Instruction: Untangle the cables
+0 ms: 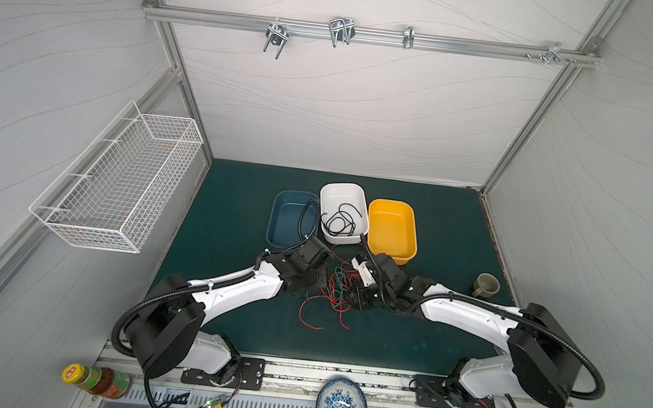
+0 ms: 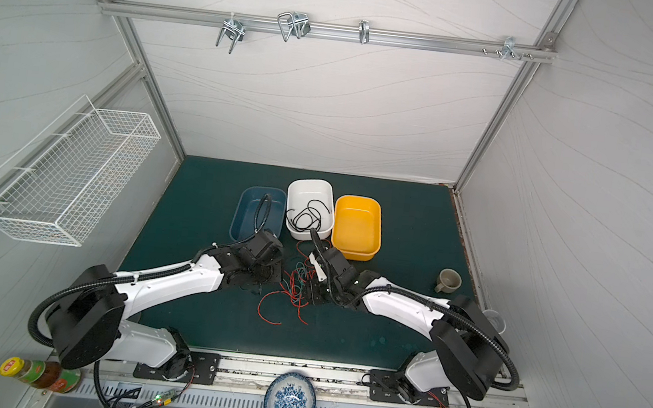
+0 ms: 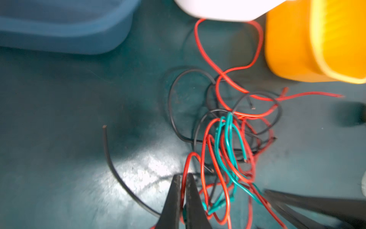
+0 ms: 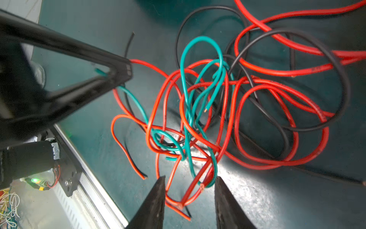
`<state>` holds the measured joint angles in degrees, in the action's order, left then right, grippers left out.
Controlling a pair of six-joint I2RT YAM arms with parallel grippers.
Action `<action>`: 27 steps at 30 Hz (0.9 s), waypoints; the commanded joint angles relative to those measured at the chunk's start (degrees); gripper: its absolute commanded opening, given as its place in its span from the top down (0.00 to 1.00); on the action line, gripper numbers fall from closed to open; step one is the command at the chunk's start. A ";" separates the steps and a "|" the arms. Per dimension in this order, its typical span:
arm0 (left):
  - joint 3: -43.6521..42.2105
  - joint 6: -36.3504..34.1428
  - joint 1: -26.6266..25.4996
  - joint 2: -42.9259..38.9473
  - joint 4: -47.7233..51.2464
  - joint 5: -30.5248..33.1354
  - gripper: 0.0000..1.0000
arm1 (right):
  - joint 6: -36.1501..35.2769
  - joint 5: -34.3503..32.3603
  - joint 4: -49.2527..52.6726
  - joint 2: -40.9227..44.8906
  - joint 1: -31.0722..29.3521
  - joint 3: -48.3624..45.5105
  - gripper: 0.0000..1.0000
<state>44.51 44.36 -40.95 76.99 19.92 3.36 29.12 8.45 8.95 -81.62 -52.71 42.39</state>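
Centrally, cables (image 1: 334, 294) tangled; left jaws clamped on strand, right jaws apart astride loops; white bin (image 1: 344, 196), yellow bin (image 1: 391, 229) behind.

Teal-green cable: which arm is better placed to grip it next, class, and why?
Right, probably. The right gripper is open with the teal-green cable looping between its jaws; the left gripper is occupied, shut on a red cable.

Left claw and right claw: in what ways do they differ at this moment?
The left claw is shut; the right claw is open. The left claw pinches strands of the cables; the right claw only has loops between its jaws, not pinched. Both are black and pointed, and both are at the same cables.
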 commanded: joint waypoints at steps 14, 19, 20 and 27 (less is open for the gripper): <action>8.54 -0.07 -0.10 -11.33 8.86 -1.84 1.00 | -0.20 -2.85 -0.51 0.33 -0.05 -1.41 0.92; 10.19 -1.68 -0.05 -11.75 11.65 -1.89 1.00 | -0.18 -2.78 -0.30 1.44 1.72 -2.52 1.00; 10.41 -2.11 -0.01 -11.80 11.96 -1.75 1.00 | -0.16 -2.58 -0.18 1.84 2.31 -2.69 1.00; 10.09 -3.28 1.66 -13.83 14.75 0.33 0.99 | 0.43 -1.70 2.41 6.84 7.44 -4.79 1.00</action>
<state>51.94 42.11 -40.40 65.19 33.39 1.74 29.04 6.83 8.67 -77.54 -47.00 38.76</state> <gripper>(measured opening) 0.053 0.054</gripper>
